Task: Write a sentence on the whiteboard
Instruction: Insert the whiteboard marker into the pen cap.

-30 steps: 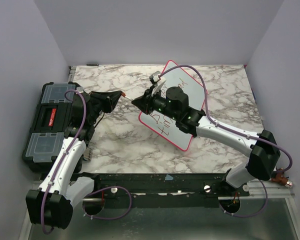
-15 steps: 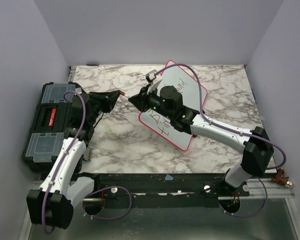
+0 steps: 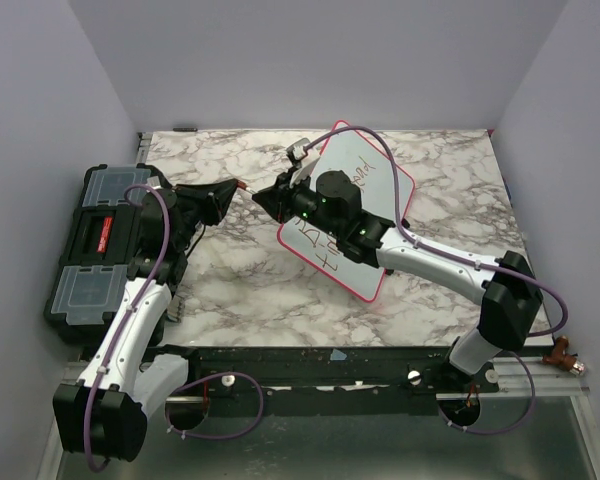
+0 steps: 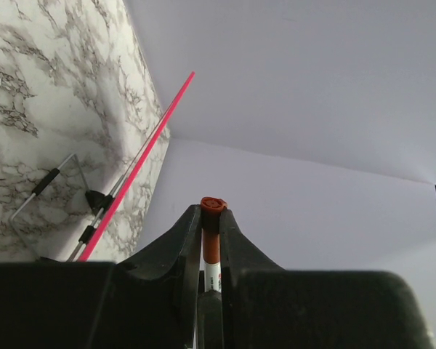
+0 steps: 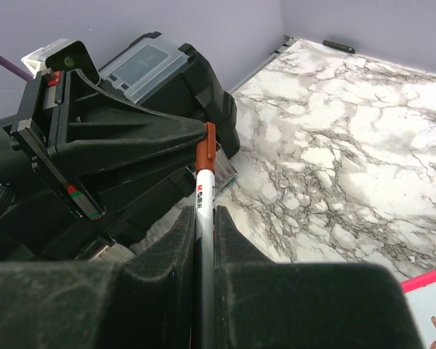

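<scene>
As my two claws stand tip to tip above the desk (image 3: 240, 275), the thing to watch is the line between them. My right claw (image 3: 260, 194) is clenched on a white pen (image 5: 202, 190). Its long axis runs straight out from my fingers toward my left, and its red-brown cap (image 5: 210, 142) touches the tip of my left claw (image 3: 234, 188). My left claw is also clenched: in its own view a red-brown capped end sits between the fingers at their tips, with white barrel behind it. Whether this is the same pen held from both sides or a second one, I cannot tell. The claws point at each other, nearly on one axis, and the box (image 3: 95, 240) is behind my left arm.

The board (image 3: 345, 150) is in the middle of the desk, to the right of both claws and partly under my right arm. The sentence (image 3: 325, 252) is on it in dark letters, half hidden by that arm. So I judge the writing is finished or nearly so, and this step concerns the cap or a hand-over. My right arm is the nearer one to the board. The next move needs both claws on one axis, because a small angle could jam the pen.
</scene>
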Controlling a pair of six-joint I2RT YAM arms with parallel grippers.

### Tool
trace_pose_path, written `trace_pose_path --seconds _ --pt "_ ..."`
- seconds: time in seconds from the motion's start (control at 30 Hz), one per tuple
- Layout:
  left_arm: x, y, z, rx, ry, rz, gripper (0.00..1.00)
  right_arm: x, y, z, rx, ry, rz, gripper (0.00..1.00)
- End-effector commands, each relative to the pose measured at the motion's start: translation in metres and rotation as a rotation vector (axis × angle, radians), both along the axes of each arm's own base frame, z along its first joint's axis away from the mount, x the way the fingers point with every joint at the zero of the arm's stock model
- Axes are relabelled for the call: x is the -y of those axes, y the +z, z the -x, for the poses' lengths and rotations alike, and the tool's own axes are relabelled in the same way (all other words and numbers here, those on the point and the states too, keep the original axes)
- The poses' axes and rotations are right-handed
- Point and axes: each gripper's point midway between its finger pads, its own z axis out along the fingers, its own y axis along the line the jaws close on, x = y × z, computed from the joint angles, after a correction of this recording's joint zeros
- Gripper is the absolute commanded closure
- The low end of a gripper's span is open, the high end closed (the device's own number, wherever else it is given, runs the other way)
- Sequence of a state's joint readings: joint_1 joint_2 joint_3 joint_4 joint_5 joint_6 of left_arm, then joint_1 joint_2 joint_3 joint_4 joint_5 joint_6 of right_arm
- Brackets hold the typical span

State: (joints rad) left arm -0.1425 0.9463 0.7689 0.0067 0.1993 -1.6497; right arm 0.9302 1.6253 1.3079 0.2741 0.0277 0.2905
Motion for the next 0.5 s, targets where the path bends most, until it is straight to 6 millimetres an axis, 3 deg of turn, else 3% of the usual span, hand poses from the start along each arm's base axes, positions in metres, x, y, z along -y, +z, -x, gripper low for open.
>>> trace_pose_path --seconds 0.0,0.47 --pt "0.0211 0.0183 0.0156 0.034 -0.128 0.042 1.0 -0.0025 -0.0007 -0.0119 0.062 -0.011 0.029 0.99" --pt "0.0215 0.022 0.0226 0.024 -0.142 0.007 1.0 -0.0079 0.0015 -0.0097 0.181 0.053 0.106 0.99"
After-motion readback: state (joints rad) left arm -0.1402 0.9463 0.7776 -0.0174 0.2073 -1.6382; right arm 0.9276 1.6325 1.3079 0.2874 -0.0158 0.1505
